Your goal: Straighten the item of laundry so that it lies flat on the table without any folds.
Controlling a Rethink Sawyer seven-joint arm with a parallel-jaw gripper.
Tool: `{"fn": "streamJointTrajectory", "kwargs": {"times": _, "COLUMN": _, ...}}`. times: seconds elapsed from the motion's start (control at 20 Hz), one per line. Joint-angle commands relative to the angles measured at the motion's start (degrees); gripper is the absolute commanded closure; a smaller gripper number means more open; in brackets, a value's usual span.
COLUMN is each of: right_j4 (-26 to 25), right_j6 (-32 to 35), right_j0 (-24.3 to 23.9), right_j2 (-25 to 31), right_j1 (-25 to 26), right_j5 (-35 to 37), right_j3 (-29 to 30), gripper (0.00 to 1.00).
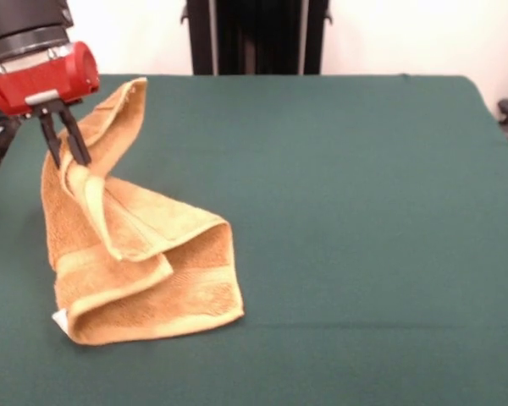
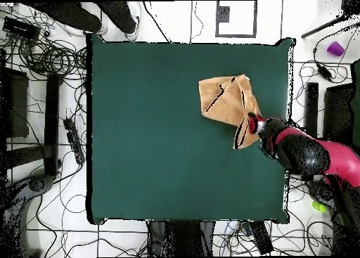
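Note:
The item of laundry (image 1: 144,254) is a golden-orange towel, crumpled and folded over itself at the left of the green table (image 1: 347,211). Its lower part rests on the table, with a white tag (image 1: 59,320) at the near left corner. One end stands up off the surface, a free corner (image 1: 135,85) reaching toward the far edge. My gripper (image 1: 69,162) hangs from its red head and is shut on that raised part. In the overhead view the towel (image 2: 223,99) lies near the table's (image 2: 155,129) right edge, with the gripper (image 2: 252,127) at its lower right corner.
The table's left edge in the front view runs close to the gripper and the towel. Wide green surface stretches to the right of the towel. Tangled cables (image 2: 49,58) cover the floor around the table. A small purple object (image 2: 335,48) sits off the table.

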Motion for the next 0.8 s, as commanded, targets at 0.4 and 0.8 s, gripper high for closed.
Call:
{"fn": "streamJointTrajectory", "kwargs": {"times": 0.4, "right_j4": -7.12, "right_j6": -10.31, "right_j0": 0.45, "right_j2": -0.68, "right_j1": 5.36, "right_j5": -3.12, "right_j3": 5.08, "gripper": 1.00}}
{"fn": "streamJointTrajectory", "kwargs": {"times": 0.8, "right_j4": -8.52, "right_j6": -10.41, "right_j0": 0.17, "right_j2": -0.41, "right_j1": 6.46, "right_j5": -3.00, "right_j3": 4.18, "gripper": 1.00}}
